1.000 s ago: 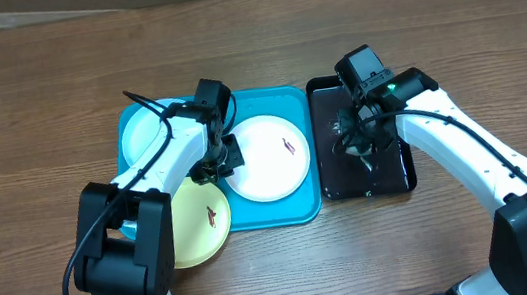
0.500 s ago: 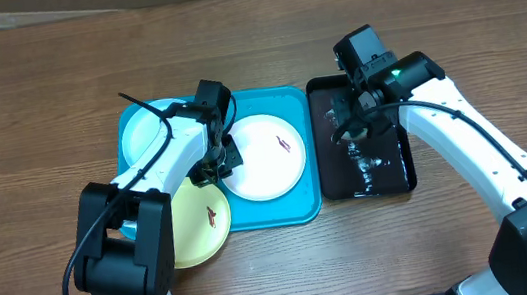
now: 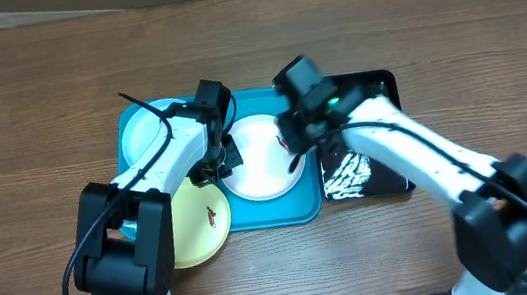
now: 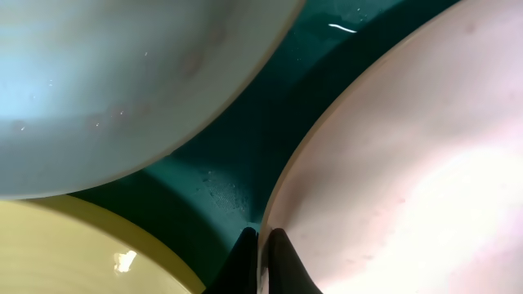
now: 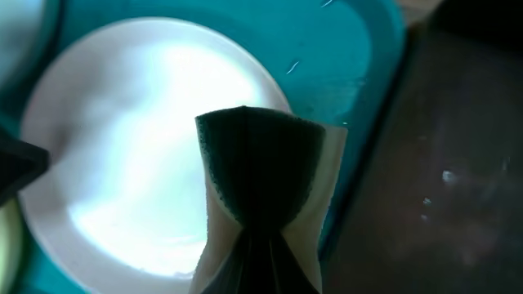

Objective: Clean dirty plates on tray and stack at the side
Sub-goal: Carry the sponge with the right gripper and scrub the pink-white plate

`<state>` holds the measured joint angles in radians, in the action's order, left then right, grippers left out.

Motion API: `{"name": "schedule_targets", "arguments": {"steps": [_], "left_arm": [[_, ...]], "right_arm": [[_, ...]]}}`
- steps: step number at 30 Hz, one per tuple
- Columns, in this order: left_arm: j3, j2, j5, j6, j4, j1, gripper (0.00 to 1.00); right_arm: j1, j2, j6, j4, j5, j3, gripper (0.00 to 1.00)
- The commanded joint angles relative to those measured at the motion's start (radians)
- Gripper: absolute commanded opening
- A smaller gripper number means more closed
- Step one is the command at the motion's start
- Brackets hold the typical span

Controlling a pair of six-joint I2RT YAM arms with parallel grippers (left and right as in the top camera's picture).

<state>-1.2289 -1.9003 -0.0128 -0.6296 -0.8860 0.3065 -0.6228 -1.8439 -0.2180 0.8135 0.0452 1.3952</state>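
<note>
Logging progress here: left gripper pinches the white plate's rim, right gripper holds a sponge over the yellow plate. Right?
No. The right gripper holds the sponge over the white plate, not the yellow plate, as the right wrist view shows. The left gripper does pinch its rim.

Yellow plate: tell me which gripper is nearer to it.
Left. The left gripper pinches the white plate by its rim, right beside the yellow plate. The right gripper holds a sponge over the white plate's far side.
</note>
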Motion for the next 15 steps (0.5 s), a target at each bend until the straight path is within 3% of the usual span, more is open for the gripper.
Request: {"name": "schedule_targets", "arguments": {"steps": [1,15], "left_arm": [[0.015,-0.009,-0.054,-0.001,-0.001,0.002,0.04],[0.015,-0.009,-0.053,0.011,-0.003,0.002,0.04]], "right_arm": [[-0.026,-0.045,0.005,-0.029,0.124,0.02,0.04],[-0.045,-0.237,-0.035,-0.137,0.153,0.02,0.04]]}}
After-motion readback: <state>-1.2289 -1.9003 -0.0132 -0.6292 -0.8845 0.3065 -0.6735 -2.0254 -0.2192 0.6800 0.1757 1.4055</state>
